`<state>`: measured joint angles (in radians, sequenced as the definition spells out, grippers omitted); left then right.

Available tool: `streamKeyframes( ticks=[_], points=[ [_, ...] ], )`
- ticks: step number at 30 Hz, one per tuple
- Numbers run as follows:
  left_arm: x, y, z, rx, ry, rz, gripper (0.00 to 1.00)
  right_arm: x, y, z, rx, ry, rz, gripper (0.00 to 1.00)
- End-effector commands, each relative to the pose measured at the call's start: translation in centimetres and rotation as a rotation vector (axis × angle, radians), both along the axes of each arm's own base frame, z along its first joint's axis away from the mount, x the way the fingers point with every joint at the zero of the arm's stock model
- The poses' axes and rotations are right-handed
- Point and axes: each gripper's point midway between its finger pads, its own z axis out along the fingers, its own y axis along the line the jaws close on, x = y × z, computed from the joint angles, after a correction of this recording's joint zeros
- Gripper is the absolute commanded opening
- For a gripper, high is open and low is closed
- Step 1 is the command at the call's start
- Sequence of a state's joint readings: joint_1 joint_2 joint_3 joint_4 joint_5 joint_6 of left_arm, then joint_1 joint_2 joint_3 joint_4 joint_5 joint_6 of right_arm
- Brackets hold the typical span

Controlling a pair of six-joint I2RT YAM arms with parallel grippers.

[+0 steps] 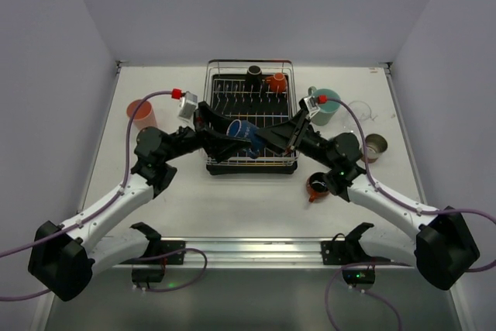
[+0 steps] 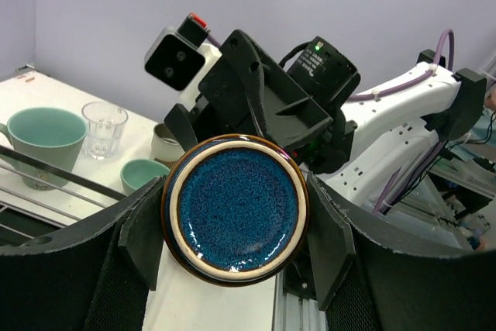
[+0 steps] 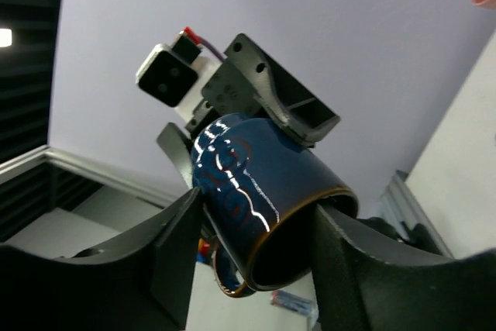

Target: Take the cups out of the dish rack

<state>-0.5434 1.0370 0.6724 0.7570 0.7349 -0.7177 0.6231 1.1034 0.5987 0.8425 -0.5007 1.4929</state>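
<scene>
A glossy blue cup [image 1: 244, 136] hangs above the front of the dish rack [image 1: 249, 63], held by my left gripper only. My left gripper [image 1: 235, 131] is shut on its base end; in the left wrist view the round blue underside [image 2: 235, 207] fills the space between the fingers [image 2: 146, 230]. My right gripper [image 1: 262, 139] is still closing on the mouth end, where the blue cup [image 3: 263, 191] lies tilted with its handle hanging down. A black cup [image 1: 254, 75] and an orange cup [image 1: 277, 81] stand at the back of the rack.
A salmon-pink cup [image 1: 140, 112] stands left of the rack. To the right are a large green cup [image 1: 325, 106], a clear glass [image 1: 360, 112], a brownish cup [image 1: 375, 146] and a red-brown cup [image 1: 318, 185]. A small teal cup [image 2: 142, 172] shows in the left wrist view.
</scene>
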Motion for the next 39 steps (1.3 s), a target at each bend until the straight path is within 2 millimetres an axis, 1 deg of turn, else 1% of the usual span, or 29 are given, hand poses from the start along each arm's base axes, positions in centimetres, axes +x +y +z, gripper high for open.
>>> streamKeyframes(
  ticks=[1, 4, 5, 8, 10, 11, 14, 15, 17, 18, 19, 20, 21, 22, 23, 24, 25, 26, 27, 28, 29, 30, 31, 32, 33, 35, 36, 38, 39],
  points=[
    [-2.0, -0.2, 2.6, -0.065, -0.114, -0.038, 0.12, -1.9, -0.2, 3.2, 0.146, -0.078, 0.083, 0.54],
    [-2.0, -0.3, 2.4, -0.064, -0.121, -0.027, 0.12, -2.2, -0.3, 3.4, 0.185, -0.081, 0.095, 0.45],
    [-1.9, -0.4, 2.3, -0.063, -0.126, -0.018, 0.11, -2.2, -0.3, 3.5, 0.189, -0.083, 0.094, 0.39],
    [-1.9, -0.7, 1.6, -0.044, -0.120, -0.016, 0.12, -2.7, -0.6, 4.2, 0.217, -0.114, 0.097, 0.33],
    [-1.9, -0.9, 1.0, -0.030, -0.111, -0.020, 0.16, -3.0, -0.8, 4.7, 0.236, -0.135, 0.096, 0.25],
    [-1.8, -0.9, 0.7, -0.024, -0.111, -0.013, 0.20, -3.1, -1.0, 5.0, 0.243, -0.149, 0.091, 0.15],
    [-1.2, -1.0, -0.3, 0.018, -0.098, 0.018, 0.48, -3.5, -1.4, 5.3, 0.242, -0.159, 0.078, 0.03],
    [-1.0, -0.9, -0.9, 0.043, -0.078, 0.030, 0.69, -3.2, -1.2, 4.8, 0.214, -0.151, 0.064, 0.00],
    [-0.6, -0.7, -1.0, 0.070, -0.093, 0.067, 0.84, -3.3, -1.5, 4.8, 0.191, -0.178, 0.032, 0.00],
    [-0.5, -0.4, -1.6, 0.098, -0.077, 0.079, 0.94, -3.0, -1.3, 3.9, 0.147, -0.152, 0.022, 0.00],
    [-0.4, -0.3, -1.4, 0.108, -0.084, 0.094, 0.98, -3.1, -1.5, 4.3, 0.136, -0.163, 0.010, 0.00],
    [-0.1, 0.0, -1.5, 0.123, -0.097, 0.121, 1.00, -3.0, -1.5, 4.1, 0.111, -0.161, -0.005, 0.00],
    [0.0, 0.2, -1.5, 0.137, -0.103, 0.132, 1.00, -2.4, -1.2, 2.7, 0.044, -0.144, -0.028, 0.00],
    [-0.3, 0.6, -1.2, 0.158, -0.100, 0.145, 1.00, -2.7, -1.5, 3.0, 0.027, -0.164, -0.041, 0.00],
    [0.1, 1.0, -1.1, 0.179, -0.124, 0.180, 1.00, -2.5, -1.6, 2.4, -0.019, -0.194, -0.070, 0.00],
    [-0.1, 1.6, -1.5, 0.216, -0.103, 0.197, 1.00, -2.1, -1.5, 0.4, -0.097, -0.149, -0.079, 0.00],
    [-0.1, 2.0, -0.8, 0.226, -0.112, 0.224, 1.00, -2.1, -1.6, -0.3, -0.144, -0.153, -0.093, 0.00],
    [0.7, 2.8, -0.4, 0.247, -0.120, 0.288, 1.00, -2.3, -2.1, -0.7, -0.210, -0.226, -0.122, 0.00],
    [0.6, 3.7, -1.1, 0.288, -0.082, 0.322, 1.00, -2.5, -2.2, -3.5, -0.335, -0.158, -0.110, 0.00],
    [1.0, 4.3, -0.3, 0.301, -0.084, 0.365, 1.00, -2.7, -2.5, -4.9, -0.406, -0.153, -0.110, 0.00],
    [1.9, 5.5, -0.6, 0.332, -0.050, 0.448, 1.00, -3.0, -3.0, -6.1, -0.495, -0.215, -0.113, 0.00],
    [2.0, 6.3, -2.0, 0.398, -0.002, 0.477, 1.00, -3.7, -3.6, -9.0, -0.637, -0.147, -0.098, 0.00],
    [2.2, 7.0, -1.6, 0.418, -0.001, 0.516, 1.00, -4.2, -4.0, -10.5, -0.710, -0.140, -0.090, 0.00],
    [3.1, 8.1, -2.0, 0.451, 0.021, 0.590, 1.00, -4.6, -4.3, -11.7, -0.783, -0.163, -0.079, 0.00],
    [3.2, 8.9, -3.4, 0.508, 0.056, 0.620, 1.00, -5.7, -4.9, -13.7, -0.887, -0.135, -0.064, 0.00],
    [4.1, 10.7, -4.1, 0.558, 0.076, 0.726, 1.00, -6.5, -5.4, -15.4, -0.984, -0.133, -0.052, 0.00],
    [4.2, 11.4, -4.9, 0.583, 0.090, 0.755, 1.00, -7.0, -6.1, -16.9, -1.074, -0.121, -0.058, 0.00],
    [4.8, 12.8, -5.3, 0.597, 0.099, 0.840, 1.00, -7.3, -7.3, -18.9, -1.188, -0.102, -0.073, 0.00],
    [5.0, 13.3, -6.1, 0.612, 0.108, 0.864, 1.00, -6.8, -7.8, -20.2, -1.268, -0.098, -0.103, 0.00]
  ],
)
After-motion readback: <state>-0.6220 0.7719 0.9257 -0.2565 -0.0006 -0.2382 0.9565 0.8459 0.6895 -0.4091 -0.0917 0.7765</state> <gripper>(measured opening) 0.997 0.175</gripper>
